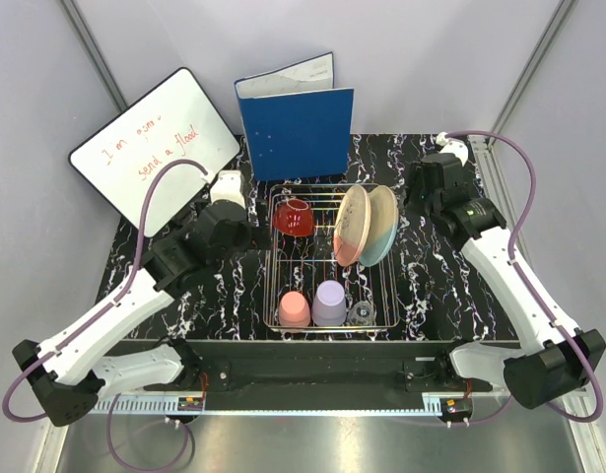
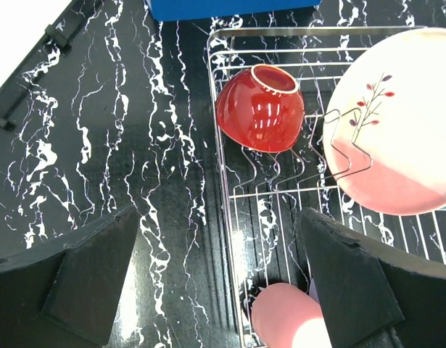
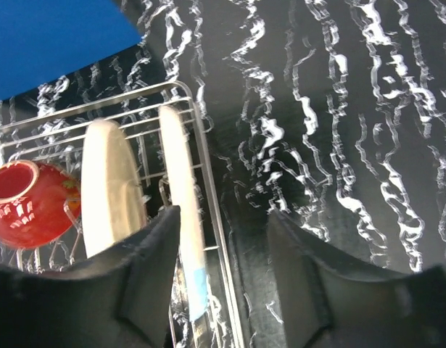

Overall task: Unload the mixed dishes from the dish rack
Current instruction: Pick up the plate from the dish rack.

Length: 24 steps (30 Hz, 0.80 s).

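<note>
The dish rack [image 1: 276,258] stands mid-table. Its far left corner holds a tipped red bowl [image 1: 294,216], and two plates stand on edge at its right, one part salmon [image 1: 352,229], one part pale blue [image 1: 383,236]. Along its near side stand a pink cup [image 1: 294,309], a lavender cup [image 1: 329,303] and a small glass [image 1: 362,313]. My left gripper [image 2: 221,246] hangs open above the rack's left edge [image 2: 221,181], with the bowl [image 2: 260,109] ahead and the pink cup [image 2: 288,319] below. My right gripper [image 3: 224,239] is open, its jaws partly drawn in, above the rack's right edge [image 3: 217,239] beside the blue-tinted plate [image 3: 180,181].
A blue binder [image 1: 297,123] stands upright behind the rack. A whiteboard [image 1: 155,148] leans at the far left. The black marbled table [image 1: 184,286] lies between grey walls, and bare tabletop [image 3: 339,145] lies to the right of the rack.
</note>
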{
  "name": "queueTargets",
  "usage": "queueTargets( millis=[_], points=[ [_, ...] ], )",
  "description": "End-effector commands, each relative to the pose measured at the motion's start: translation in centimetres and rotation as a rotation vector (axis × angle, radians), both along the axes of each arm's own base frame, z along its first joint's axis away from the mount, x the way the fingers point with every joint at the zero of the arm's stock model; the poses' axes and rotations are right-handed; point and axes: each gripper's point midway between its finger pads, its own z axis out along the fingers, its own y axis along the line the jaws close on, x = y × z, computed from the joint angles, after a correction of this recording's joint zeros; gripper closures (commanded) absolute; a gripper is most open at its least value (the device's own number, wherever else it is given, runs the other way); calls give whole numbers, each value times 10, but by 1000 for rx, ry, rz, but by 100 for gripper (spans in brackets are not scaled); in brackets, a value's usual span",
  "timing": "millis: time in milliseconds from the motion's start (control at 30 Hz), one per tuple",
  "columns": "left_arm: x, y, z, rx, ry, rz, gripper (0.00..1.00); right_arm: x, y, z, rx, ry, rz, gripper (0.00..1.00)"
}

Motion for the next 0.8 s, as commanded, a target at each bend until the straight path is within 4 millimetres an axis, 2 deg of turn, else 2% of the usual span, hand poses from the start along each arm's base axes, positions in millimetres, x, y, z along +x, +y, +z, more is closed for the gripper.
queueTargets(
  millis=[0,100,233,500,667,767],
  points=[
    [3,-7,2,-38,-22,-9,3,3,18,12,81,-36,59,35],
    [4,-11,1,-45,-16,-21,3,2,22,13,93,-41,82,29],
    [5,-15,0,-43,-7,-27,3,0,28,5,107,-12,111,20],
    [7,-17,0,-48,-8,-23,3,-1,28,2,101,-14,123,19],
    [7,-18,-2,-46,-1,-28,3,2,37,-20,113,53,145,19],
    [6,-18,-5,-44,5,-30,3,6,40,-26,123,63,147,19]
  ],
)
